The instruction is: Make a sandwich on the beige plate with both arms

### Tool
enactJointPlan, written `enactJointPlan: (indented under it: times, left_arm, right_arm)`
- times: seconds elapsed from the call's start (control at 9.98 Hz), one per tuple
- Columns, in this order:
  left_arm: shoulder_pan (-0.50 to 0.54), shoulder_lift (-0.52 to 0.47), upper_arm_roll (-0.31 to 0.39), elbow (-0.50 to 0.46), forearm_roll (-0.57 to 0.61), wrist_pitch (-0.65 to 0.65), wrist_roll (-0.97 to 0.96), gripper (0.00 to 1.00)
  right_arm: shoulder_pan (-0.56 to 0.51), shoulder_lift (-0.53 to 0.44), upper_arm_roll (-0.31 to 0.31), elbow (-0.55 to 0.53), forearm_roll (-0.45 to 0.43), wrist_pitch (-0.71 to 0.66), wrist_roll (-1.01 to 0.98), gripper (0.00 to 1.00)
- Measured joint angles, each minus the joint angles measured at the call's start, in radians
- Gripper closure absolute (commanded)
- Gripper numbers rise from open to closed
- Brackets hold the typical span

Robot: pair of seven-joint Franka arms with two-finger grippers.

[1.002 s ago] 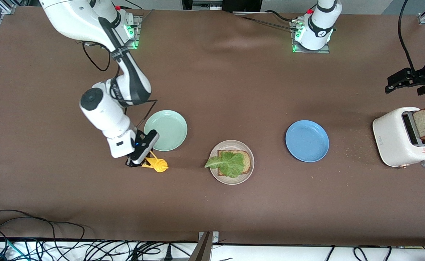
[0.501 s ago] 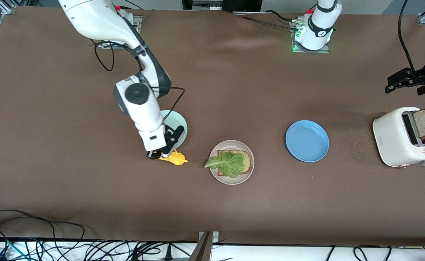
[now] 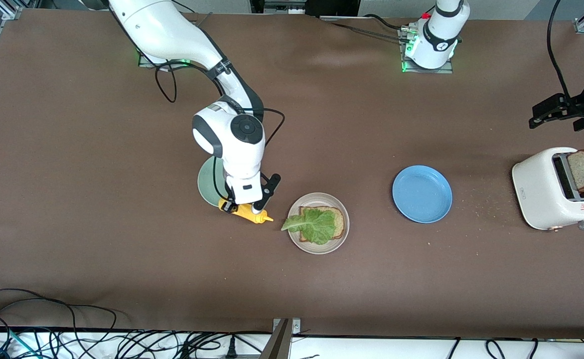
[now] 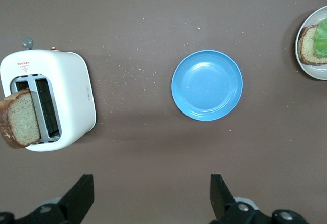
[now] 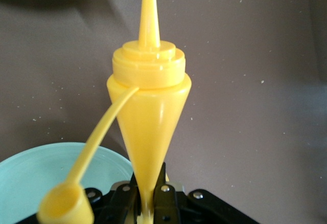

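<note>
The beige plate (image 3: 317, 196) holds one slice of brown bread (image 3: 340, 223) with a green lettuce leaf (image 3: 314, 225) on top. My right gripper (image 3: 229, 205) is shut on the base of a yellow squeeze bottle (image 3: 249, 213). The bottle lies tilted, with its nozzle pointing at the plate's rim. In the right wrist view the bottle (image 5: 148, 111) fills the middle, its cap (image 5: 66, 208) dangling from a tether. A second bread slice (image 3: 583, 169) sticks out of the white toaster (image 3: 546, 192). My left gripper (image 3: 538, 115) waits open over the table beside the toaster, nothing between its fingers (image 4: 84, 193).
A mint-green plate (image 3: 206, 182) lies partly under the right wrist. A blue plate (image 3: 421, 193) sits between the beige plate and the toaster. Crumbs dot the brown cloth near the toaster. Cables run along the table's near edge.
My right arm has carried the yellow bottle from beside the mint-green plate toward the beige plate and turned its nozzle toward it. The left arm has not moved.
</note>
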Motion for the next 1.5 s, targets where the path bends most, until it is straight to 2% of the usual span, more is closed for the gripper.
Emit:
enactJointPlan:
  times: [0.3,0.5,0.9,1.5]
  left_arm:
    - [0.000,0.000,0.000,0.000,0.000,0.000,0.000,0.00]
    - [0.000,0.001,0.000,0.000,0.000,0.000,0.000,0.00]
    - [0.000,0.001,0.000,0.000,0.000,0.000,0.000,0.00]
    - [0.000,0.001,0.000,0.000,0.000,0.000,0.000,0.00]
  right_arm:
    - [0.071,0.085,-0.023,0.125,-0.095,-0.150,0.008,1.00]
    - [0.122,0.120,-0.047,0.164,-0.135,-0.185,0.017,1.00]
    - [0.228,0.163,-0.121,0.189,-0.172,-0.205,0.048,1.00]
    - [0.227,0.172,-0.156,0.230,-0.154,-0.207,0.056,1.00]
